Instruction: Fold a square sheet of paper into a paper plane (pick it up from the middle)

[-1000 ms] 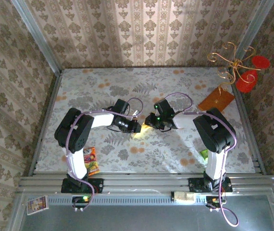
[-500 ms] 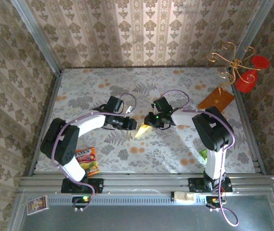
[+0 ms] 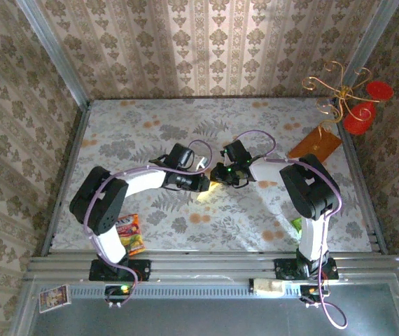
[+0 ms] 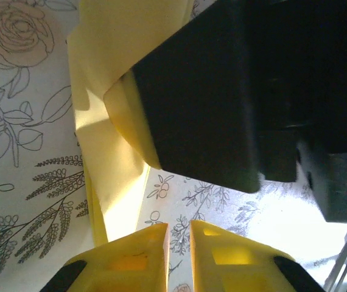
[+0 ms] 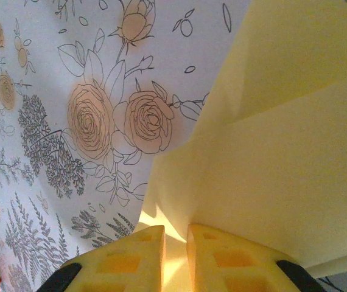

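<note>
**Two grippers nose to nose over a folded yellow sheet, mid-tabletop**

Two sets of fingers, both drawn nearly together. The right gripper (image 5: 175, 230) pinches the paper (image 5: 283, 152). A bright yellow sliver sits in the slit between its fingers, and folded layers fan away from the tips and off to one side.

The left gripper (image 4: 179, 228) is also pressed close, but only flowered cloth shows through its slit. The paper strip runs along the outer side of one finger and on away from the tips. I cannot tell whether any of it is nipped, and it looks like none is.

From above, the two grippers almost touch near the centre of the tabletop (image 3: 150, 119), slightly toward the near edge. A small part of the paper shows just below them. Its long axis slants from the right gripper toward the near-left corner, passing under the left gripper's tip.

Key relation, as a judgement: the right arm has the sheet and so is the nearer one. The left gripper sits beside the strip and roughly parallel to it, not astride it. It probably has to spread and shift sideways across the strip before it can grab or crease. The fold looks partway done, with no clear dart shape readable.
</note>
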